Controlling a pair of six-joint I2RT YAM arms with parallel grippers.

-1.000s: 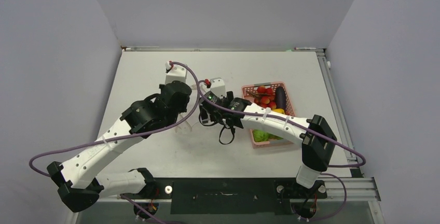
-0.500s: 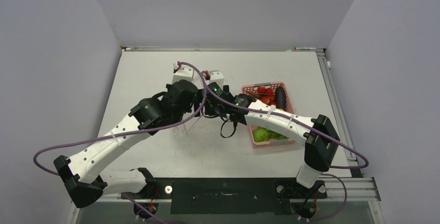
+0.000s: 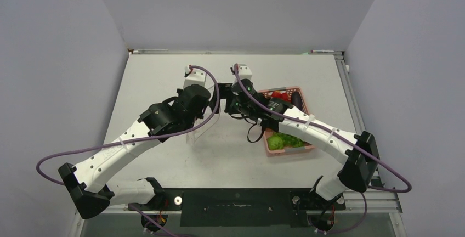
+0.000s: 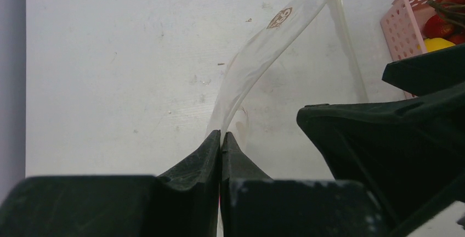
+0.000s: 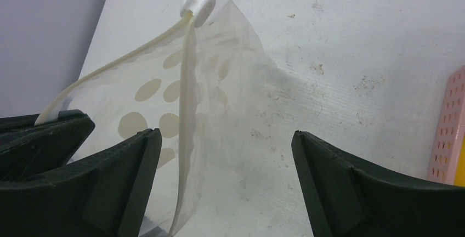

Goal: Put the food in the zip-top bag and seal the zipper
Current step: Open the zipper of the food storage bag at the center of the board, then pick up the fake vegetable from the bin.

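Observation:
My left gripper (image 4: 221,136) is shut on the edge of the clear dotted zip-top bag (image 5: 164,100) and holds it up off the table. The whitish zipper (image 5: 188,111) runs up to a white slider (image 5: 198,4). My right gripper (image 5: 225,138) is open, its jaws wide apart, with the bag's zipper edge just inside its left finger (image 5: 131,160); nothing is in it. In the top view the bag (image 3: 198,131) hangs below the two grippers, which meet mid-table. The food lies in the pink basket (image 3: 266,92): red pieces (image 3: 279,95), a dark elongated piece (image 3: 296,99), green leafy pieces (image 3: 277,141).
The basket stands right of centre, under my right forearm, and also shows in the left wrist view (image 4: 403,23) and the right wrist view (image 5: 449,133). Grey walls close the table on the left, back and right.
My right gripper has moved toward the far side, its arm stretching over the basket. My left gripper has barely moved.

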